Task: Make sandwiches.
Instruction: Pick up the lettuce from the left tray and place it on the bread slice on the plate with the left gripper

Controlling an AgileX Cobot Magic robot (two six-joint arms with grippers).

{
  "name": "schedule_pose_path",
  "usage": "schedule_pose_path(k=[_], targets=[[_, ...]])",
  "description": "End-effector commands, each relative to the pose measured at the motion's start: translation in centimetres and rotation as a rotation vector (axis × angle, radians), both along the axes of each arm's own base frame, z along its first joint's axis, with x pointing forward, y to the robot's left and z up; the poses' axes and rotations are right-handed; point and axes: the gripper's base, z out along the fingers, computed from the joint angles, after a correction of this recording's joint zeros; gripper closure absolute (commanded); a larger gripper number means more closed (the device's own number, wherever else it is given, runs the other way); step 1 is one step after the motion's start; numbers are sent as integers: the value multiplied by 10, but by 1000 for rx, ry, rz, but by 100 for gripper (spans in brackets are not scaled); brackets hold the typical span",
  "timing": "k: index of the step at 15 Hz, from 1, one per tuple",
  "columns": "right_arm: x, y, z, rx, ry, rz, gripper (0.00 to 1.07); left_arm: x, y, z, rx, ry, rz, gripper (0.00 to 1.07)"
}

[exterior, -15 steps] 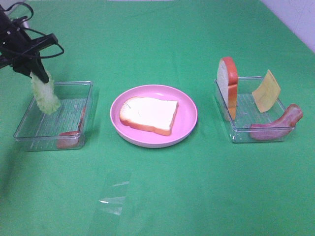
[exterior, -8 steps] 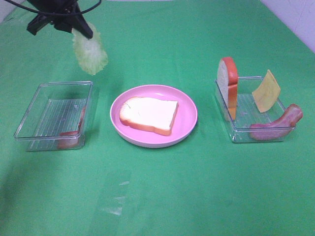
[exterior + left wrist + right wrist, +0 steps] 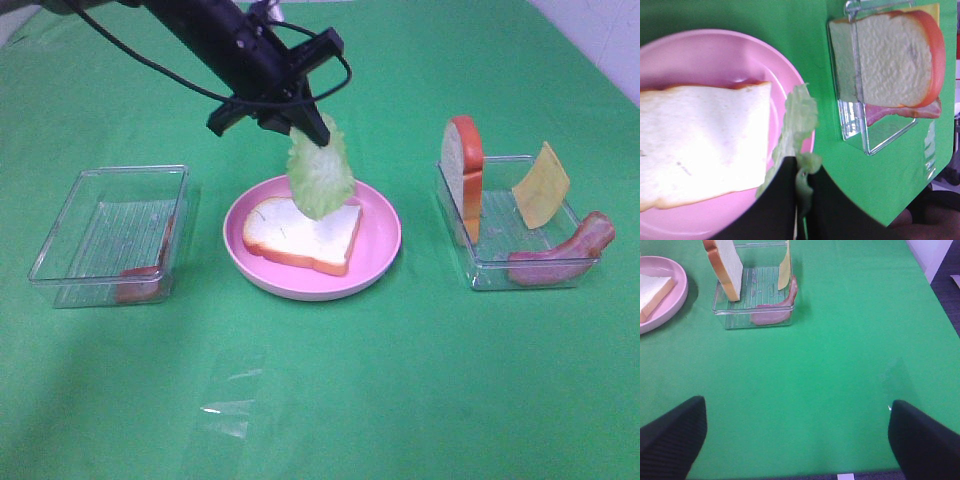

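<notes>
left gripper [image 3: 316, 128] clenched on the top of a lettuce leaf [image 3: 321, 175], which dangles above the bread [image 3: 300, 238] on the pink plate [image 3: 385, 235]. right gripper [image 3: 797, 440] spread wide, empty, over bare cloth [image 3: 840, 340]. risk: the leaf hangs near the bread's edge, so releasing here could drop it half off the slice.

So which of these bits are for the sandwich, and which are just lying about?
For the sandwich:
lettuce leaf, held by the left gripper
flat bread slice
upright bread slice
cheese square
left bacon strip
right bacon strip

Just lying about or only holding things:
pink plate
left tray
right tray
clear plastic scrap
</notes>
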Motion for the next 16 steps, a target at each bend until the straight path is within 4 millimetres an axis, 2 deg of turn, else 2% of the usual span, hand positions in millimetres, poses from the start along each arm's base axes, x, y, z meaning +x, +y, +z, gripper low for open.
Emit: schedule_pose_path(k=[1, 2, 3, 5, 10, 14, 15, 16], targets=[[-2, 0, -1, -2, -18, 0, 11, -8, -30, -21, -11, 2, -48, 107], [-2, 0, -1, -2, -18, 0, 11, -9, -36, -31, -5, 8, -51, 107], [-2, 0, -1, -2, -18, 0, 11, -7, -39, -54, 14, 35, -45, 107], [-2, 0, -1, -2, -18, 0, 11, -6, -36, -68, 69, 33, -57, 107], [-2, 0, -1, -2, -18, 0, 11, -2, -20, -77, 265, -45, -109, 107], [-2, 0, -1, -2, -18, 0, 11, 3, -20, -76, 271, -93, -90, 107], [-2, 0, -1, -2, -18, 0, 11, 3, -20, -75, 268, -99, -85, 102], [-2, 0, -1, -2, -18, 0, 11, 4, -21, -72, 264, -105, -85, 91]])
